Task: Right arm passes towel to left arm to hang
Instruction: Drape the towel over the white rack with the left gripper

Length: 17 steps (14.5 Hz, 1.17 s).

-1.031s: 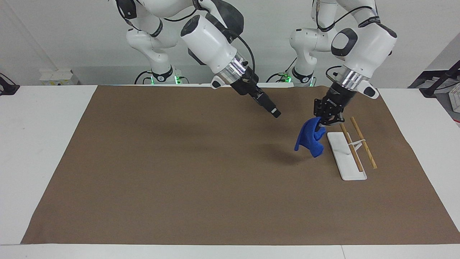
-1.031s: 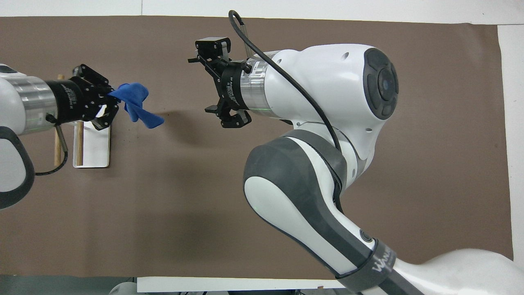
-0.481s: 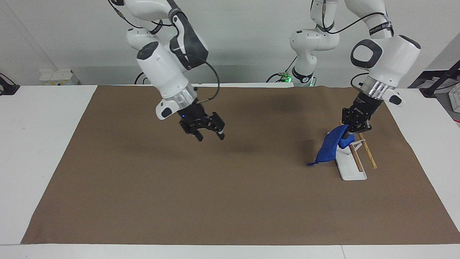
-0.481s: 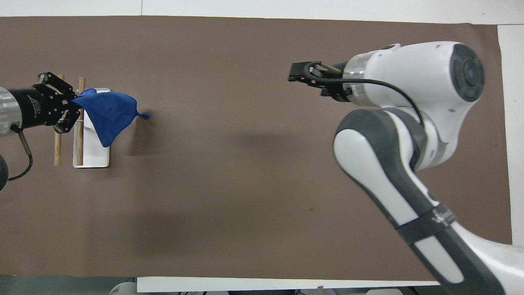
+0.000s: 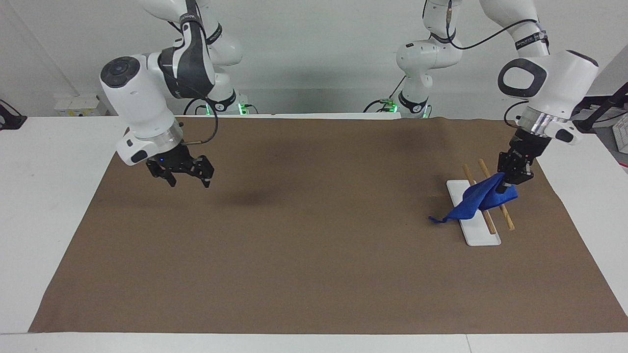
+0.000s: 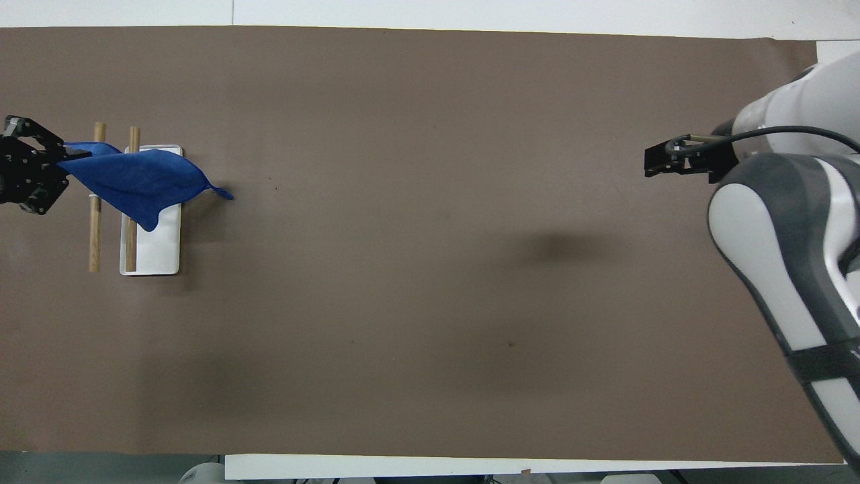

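**Towel drawn across the rack while the right arm moves away**

At the left of the facing view, the white right arm with its black, blue-lit right gripper (image 5: pixel 187 177) has swung away from the middle of the brown paper mat (image 5: pixel 314 274) toward its own end of the counter. Its fingers are spread and hold nothing; it is still moving away. So the hand-over is finished, and only the hanging remains.

At the right of this view, the left gripper (image 5: pixel 509 180) is clenched on one corner of the small bright blue terry towel (image 5: pixel 478 200). Half a second ago the cloth hung down beside the white rack base (image 5: pixel 478 238); now it is pulled out and lies across the two wooden rods (image 5: pixel 505 215). The towel stretches from the gripper toward the middle of the frame, and its loop corner (image 5: pixel 434 219) trails just past the base. I judge the next step is to release it.
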Available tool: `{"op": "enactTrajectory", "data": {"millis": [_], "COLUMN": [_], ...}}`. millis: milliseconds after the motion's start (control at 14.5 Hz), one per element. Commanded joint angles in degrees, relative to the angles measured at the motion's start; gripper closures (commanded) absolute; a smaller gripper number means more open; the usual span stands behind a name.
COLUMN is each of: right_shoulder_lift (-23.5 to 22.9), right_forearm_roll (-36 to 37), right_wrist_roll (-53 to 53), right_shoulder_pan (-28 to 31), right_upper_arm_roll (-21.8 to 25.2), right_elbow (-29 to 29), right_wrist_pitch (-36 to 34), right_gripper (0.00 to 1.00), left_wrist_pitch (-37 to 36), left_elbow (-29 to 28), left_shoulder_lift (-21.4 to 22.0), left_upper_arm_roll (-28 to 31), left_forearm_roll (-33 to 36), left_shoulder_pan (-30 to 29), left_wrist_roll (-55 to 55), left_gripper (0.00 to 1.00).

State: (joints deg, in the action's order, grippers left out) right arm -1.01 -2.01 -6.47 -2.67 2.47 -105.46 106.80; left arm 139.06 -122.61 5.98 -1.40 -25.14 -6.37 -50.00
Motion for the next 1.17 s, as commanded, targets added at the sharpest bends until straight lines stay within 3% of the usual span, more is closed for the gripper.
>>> {"op": "enactTrajectory", "data": {"millis": [0, 550, 1100], "right_shoulder_lift": [2.7, 2.7, 3.5], "right_forearm_roll": [1.2, 2.8, 2.7], "right_wrist_roll": [4.5, 10.6, 10.3], "right_shoulder_pan": [-0.1, 3.5, 3.4], "right_upper_arm_roll": [2.4, 1.8, 2.0], "right_elbow": [1.6, 2.9, 2.1], "right_wrist_pitch": [-5.4, -7.4, -7.1], "right_gripper": [0.0, 0.0, 0.0], "left_wrist_pitch": [-0.1, -1.1, -8.5], "left_elbow": [5.6, 6.7, 0.3], "left_shoulder_lift": [-3.4, -4.0, -0.3], "left_upper_arm_roll": [-0.4, -0.1, -0.1], "left_forearm_roll": [-0.3, 2.7, 3.3], "left_shoulder_pan": [-0.8, -4.7, -5.6], "left_wrist_roll": [3.8, 16.3, 16.1], "left_gripper": [1.0, 0.99, 0.96]}}
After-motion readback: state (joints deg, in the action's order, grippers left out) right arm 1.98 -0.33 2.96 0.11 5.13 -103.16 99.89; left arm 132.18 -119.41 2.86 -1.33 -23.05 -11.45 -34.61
